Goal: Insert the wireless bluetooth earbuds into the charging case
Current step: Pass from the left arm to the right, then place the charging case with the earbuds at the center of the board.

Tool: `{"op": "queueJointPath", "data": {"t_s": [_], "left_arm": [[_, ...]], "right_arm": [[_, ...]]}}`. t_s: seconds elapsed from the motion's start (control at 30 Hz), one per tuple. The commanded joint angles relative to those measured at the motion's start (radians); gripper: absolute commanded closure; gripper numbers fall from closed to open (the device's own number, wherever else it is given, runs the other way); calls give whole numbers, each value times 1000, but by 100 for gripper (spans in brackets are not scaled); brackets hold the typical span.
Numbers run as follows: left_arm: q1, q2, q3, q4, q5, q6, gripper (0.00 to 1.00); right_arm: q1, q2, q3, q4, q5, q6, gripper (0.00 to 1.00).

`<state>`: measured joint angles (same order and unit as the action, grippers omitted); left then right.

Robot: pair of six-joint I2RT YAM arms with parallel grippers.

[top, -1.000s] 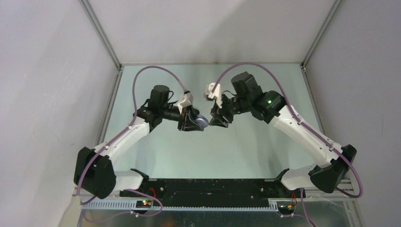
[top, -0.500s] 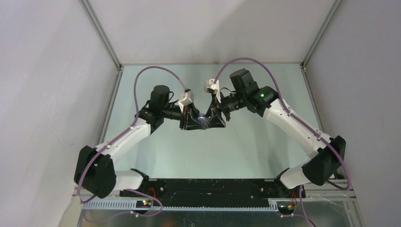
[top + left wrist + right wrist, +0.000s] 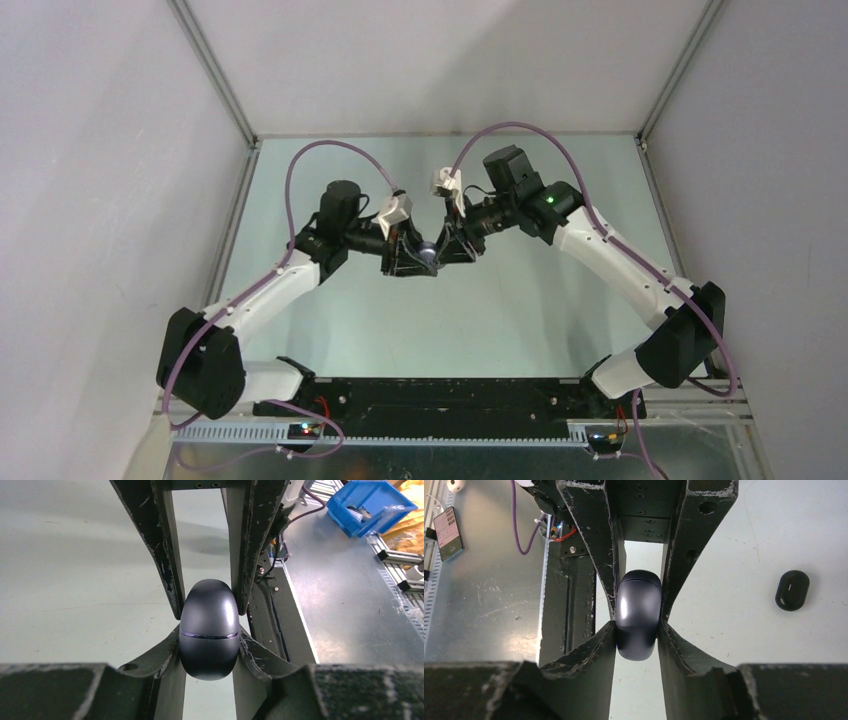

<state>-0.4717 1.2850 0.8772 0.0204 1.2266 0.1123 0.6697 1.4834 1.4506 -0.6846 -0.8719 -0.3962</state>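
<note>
**Both hands clamped on the case at once**

Top cam: my two arms meet nose to nose over the middle of the green table (image 3: 500, 310). The left hand (image 3: 420, 258) and right hand (image 3: 440, 252) close in from opposite sides on the charging case (image 3: 428, 253). From up here it's just a small glinting blob wedged between them. I can't tell whether it's touching the table.

Left wrist cam: the case (image 3: 208, 630) is a dark egg shape, lid closed, with a thin shiny seam around its middle. The left hand's fingers (image 3: 160, 653) are set narrow and press on both sides, so it's gripping the case. The right hand's fingers (image 3: 155, 555) come in from the top of the view and touch the case's far half on both sides. A blue bin (image 3: 372, 505) sits off past the table edge.

Right wrist cam: it's the same pinch seen from the other end. The right hand's fingers (image 3: 594, 645) are snug against the case, gripping it, and the left hand's fingers (image 3: 594, 540) flank it from the top of the view. Well apart to the right, a black oval piece (image 3: 792, 590) with a tiny pale mark lies on the table. I can't tell if it's an earbud. A phone (image 3: 448, 532) lies off the table at upper left.
</note>
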Motion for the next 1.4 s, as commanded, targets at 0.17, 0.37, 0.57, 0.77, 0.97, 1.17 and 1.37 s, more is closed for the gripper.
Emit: {"op": "queueJointPath", "data": {"t_s": [0.17, 0.37, 0.57, 0.77, 0.97, 1.17, 1.37], "left_arm": [[-8, -6, 16, 23, 17, -2, 100], [-7, -6, 17, 20, 15, -1, 100], [-7, -7, 19, 12, 10, 2, 98], [-7, -5, 28, -14, -8, 25, 59], [-4, -16, 33, -77, -38, 75, 10], [24, -51, 58, -167, -112, 143, 1], [165, -116, 94, -246, -209, 218, 1]], "right_arm": [[15, 4, -6, -25, -2, -58, 57], [35, 4, -6, -26, 18, -62, 55], [41, -1, -4, -24, 25, -59, 65], [36, -8, 5, -25, 20, -50, 77], [8, -38, 24, -40, 4, -42, 78], [-94, -21, 108, -157, -6, -88, 79], [-159, 171, 335, -467, 153, -324, 79]]}}
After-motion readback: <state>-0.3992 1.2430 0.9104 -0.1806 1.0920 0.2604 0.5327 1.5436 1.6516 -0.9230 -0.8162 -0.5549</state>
